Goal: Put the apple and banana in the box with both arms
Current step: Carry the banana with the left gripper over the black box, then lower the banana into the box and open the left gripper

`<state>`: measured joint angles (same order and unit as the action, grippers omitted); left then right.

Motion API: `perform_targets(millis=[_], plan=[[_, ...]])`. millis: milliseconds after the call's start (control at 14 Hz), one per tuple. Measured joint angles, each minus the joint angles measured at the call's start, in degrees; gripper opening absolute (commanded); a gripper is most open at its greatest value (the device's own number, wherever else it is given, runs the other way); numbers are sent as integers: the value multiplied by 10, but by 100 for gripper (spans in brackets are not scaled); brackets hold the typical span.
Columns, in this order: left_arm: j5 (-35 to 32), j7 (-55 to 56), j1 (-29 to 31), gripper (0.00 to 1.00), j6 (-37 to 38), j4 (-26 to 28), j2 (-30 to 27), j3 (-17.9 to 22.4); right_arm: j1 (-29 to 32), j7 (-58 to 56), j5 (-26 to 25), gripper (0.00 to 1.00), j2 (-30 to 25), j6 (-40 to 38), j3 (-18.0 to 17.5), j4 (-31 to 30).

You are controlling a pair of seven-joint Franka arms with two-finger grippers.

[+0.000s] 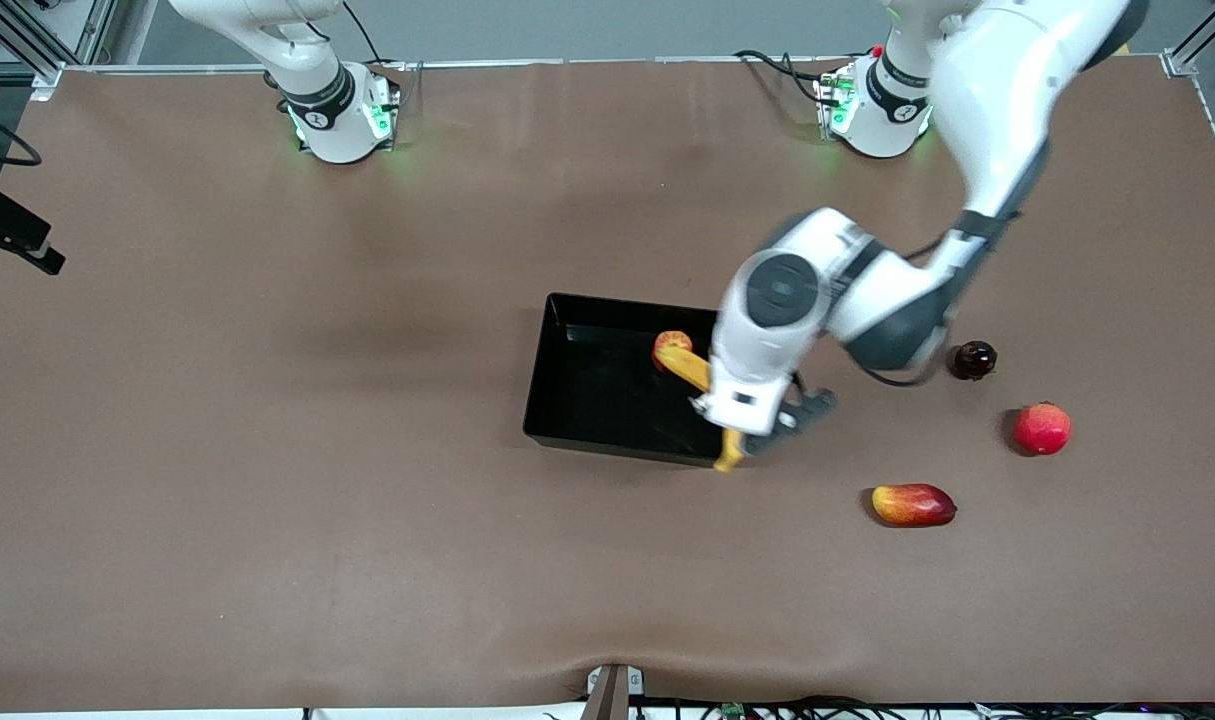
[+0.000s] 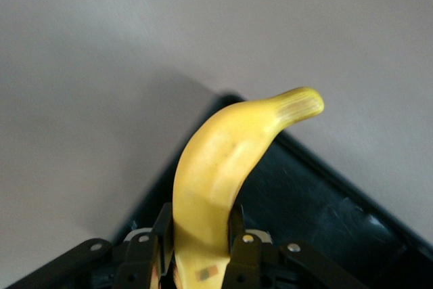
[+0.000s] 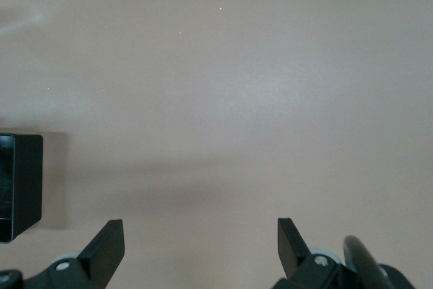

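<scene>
The black box point(image 1: 547, 362) sits mid-table. The red-and-yellow apple point(image 1: 672, 342) lies in it, by the wall farther from the camera. My left gripper point(image 1: 730, 432) hangs over the box's corner toward the left arm's end, shut on the yellow banana point(image 1: 689, 368). One banana end overlaps the apple in the front view; the other pokes out past the box's near wall. In the left wrist view the fingers point(image 2: 162, 225) clamp the banana point(image 2: 223, 160) above the box point(image 2: 318, 201). My right gripper point(image 3: 199, 228) is open over bare table, with a box corner point(image 3: 17, 187) at the edge of its view.
Toward the left arm's end of the table lie a pink-red round fruit point(image 1: 1042, 428), an oblong red-and-yellow fruit point(image 1: 913, 504) and a small dark round fruit point(image 1: 973, 360). The right arm rises out of the front view from its base point(image 1: 337, 115).
</scene>
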<state>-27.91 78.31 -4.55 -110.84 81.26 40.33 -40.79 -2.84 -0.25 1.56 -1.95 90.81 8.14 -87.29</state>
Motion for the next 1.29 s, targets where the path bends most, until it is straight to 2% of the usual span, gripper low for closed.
perform_targets(millis=[143,429,571,1000,1143,1214,1286], plan=[[0,12,-37,0,-12,-1,9,11,1,0,0,100,0,0,0,0],[0,54,-126,0,-75,-3,27,97,1,0,0,100,0,0,0,0],[1,79,-157,0,-103,-6,37,126,1,0,0,100,0,0,0,0],[-13,83,-222,1,-112,-10,69,146,1,0,0,100,1,0,0,0],[-19,80,-243,23,-121,-11,82,164,1,0,0,100,1,0,0,0],[-20,74,-248,66,-125,-11,86,171,1,0,0,100,2,0,0,0],[-21,65,-248,100,-128,-12,88,176,1,0,0,100,2,0,0,0]])
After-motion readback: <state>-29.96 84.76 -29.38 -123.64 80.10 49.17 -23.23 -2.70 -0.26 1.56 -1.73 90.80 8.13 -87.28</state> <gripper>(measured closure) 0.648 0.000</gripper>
